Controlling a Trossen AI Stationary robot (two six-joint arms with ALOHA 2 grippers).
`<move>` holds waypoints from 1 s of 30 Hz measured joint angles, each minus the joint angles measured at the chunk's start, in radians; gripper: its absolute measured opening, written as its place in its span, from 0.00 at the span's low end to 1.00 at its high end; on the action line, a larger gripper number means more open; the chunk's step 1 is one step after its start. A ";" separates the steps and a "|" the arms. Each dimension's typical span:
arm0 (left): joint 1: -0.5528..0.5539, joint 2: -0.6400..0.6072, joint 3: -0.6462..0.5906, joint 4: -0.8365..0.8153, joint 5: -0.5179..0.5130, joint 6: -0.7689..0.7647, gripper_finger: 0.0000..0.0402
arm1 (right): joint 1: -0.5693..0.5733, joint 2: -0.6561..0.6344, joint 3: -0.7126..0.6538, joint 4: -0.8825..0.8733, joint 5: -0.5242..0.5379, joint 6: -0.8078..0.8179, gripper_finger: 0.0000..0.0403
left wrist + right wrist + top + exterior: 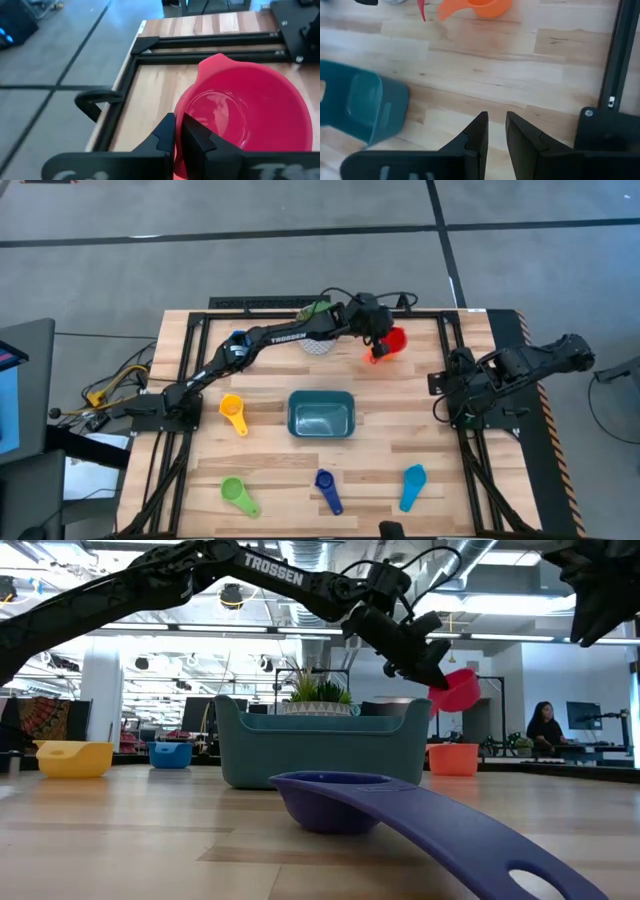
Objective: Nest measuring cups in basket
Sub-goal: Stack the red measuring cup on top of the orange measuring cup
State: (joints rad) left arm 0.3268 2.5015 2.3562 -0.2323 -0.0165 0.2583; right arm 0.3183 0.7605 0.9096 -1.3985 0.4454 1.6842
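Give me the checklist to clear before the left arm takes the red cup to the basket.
1. Grip: left gripper shut on the red cup by its rim: ok.
2. Cup lifted clear of the table, per the low view: ok.
3. Basket holds no cups yet: ok.
4. Path clear: orange cup lies below the red cup, not toward the basket: ok.
5. Right gripper parked at the table's right side, open: ok.

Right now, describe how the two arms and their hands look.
Both arms are dark, jointed and slim. The left arm carries white TROSSEN lettering and loose black cables near its wrist. The left hand and right hand each end in two flat, angular black fingers.
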 joint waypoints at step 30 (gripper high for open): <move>0.061 0.071 -0.051 0.067 0.045 0.021 0.02 | -0.057 0.079 -0.001 0.038 0.001 0.220 0.23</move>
State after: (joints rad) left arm 0.3875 2.5729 2.3054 -0.1650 0.0284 0.2790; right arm 0.2614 0.8398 0.9089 -1.3605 0.4465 1.9042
